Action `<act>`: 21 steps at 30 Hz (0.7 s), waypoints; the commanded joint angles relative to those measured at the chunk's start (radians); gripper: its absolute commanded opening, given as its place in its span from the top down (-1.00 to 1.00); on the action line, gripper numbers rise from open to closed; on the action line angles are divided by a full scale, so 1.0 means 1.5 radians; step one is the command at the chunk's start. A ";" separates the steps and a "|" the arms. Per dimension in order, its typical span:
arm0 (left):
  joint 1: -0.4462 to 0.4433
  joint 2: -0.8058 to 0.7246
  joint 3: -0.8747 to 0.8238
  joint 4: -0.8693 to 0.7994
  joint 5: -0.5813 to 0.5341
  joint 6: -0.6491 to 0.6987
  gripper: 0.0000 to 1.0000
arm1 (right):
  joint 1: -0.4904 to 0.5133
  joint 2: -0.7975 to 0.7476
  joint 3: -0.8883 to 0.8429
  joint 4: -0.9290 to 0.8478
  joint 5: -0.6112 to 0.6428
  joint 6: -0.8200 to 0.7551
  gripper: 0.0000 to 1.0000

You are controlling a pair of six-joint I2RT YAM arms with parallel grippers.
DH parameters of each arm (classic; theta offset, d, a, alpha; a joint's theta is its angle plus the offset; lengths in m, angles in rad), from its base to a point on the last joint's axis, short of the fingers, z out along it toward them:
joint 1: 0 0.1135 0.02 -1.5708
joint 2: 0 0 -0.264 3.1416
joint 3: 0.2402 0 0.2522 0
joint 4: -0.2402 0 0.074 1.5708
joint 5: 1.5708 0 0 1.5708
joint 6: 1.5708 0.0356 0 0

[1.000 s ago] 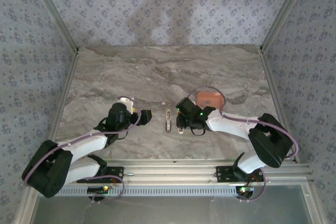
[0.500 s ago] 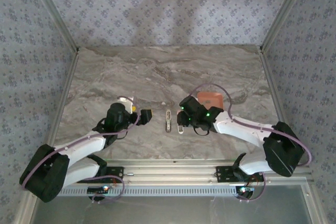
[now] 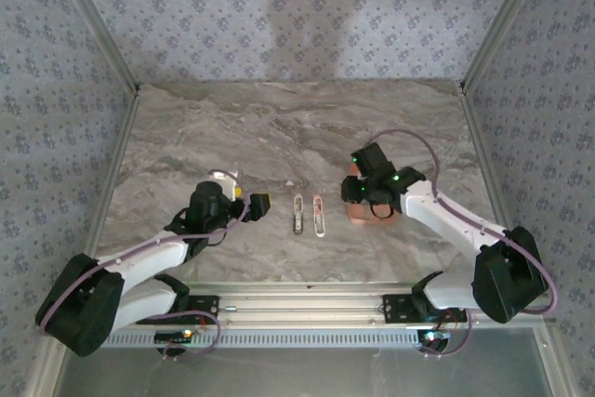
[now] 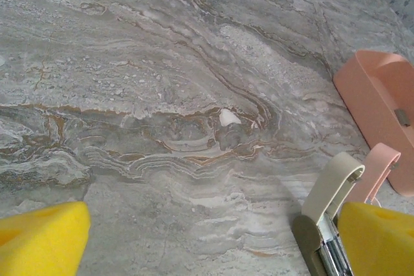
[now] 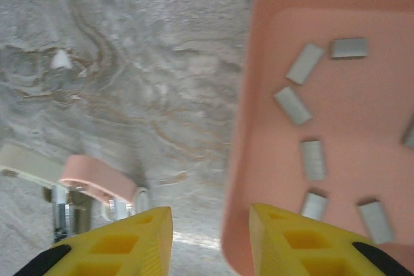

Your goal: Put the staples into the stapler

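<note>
Two staplers lie side by side in the middle of the table, one beige and dark grey, one pink and white. My left gripper is open just left of them; in the left wrist view the gripper holds nothing, and the staplers sit by its right fingertip. My right gripper hovers open over the left rim of the salmon tray. In the right wrist view the right gripper straddles the tray wall. Several grey staples lie loose in the tray, and the staplers are at lower left.
The marble table runs to metal frame rails at both sides and a rail along the near edge. Patterned walls stand behind and beside the table. Open tabletop stretches beyond the staplers towards the back.
My right gripper has left the pink stapler and swung right to the tray, its jaws a little wider. The pink stapler now lies uncovered. The left arm has not moved.
</note>
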 commanded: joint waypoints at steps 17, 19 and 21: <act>0.003 0.074 0.044 0.036 0.000 0.009 -0.96 | -0.139 0.240 0.157 -0.158 -0.057 -0.226 0.26; 0.003 0.084 0.048 0.038 0.001 0.009 -0.96 | -0.138 0.248 0.158 -0.165 -0.058 -0.238 0.26; 0.004 0.098 0.053 0.044 0.005 0.007 -0.96 | -0.138 0.256 0.154 -0.168 -0.057 -0.247 0.26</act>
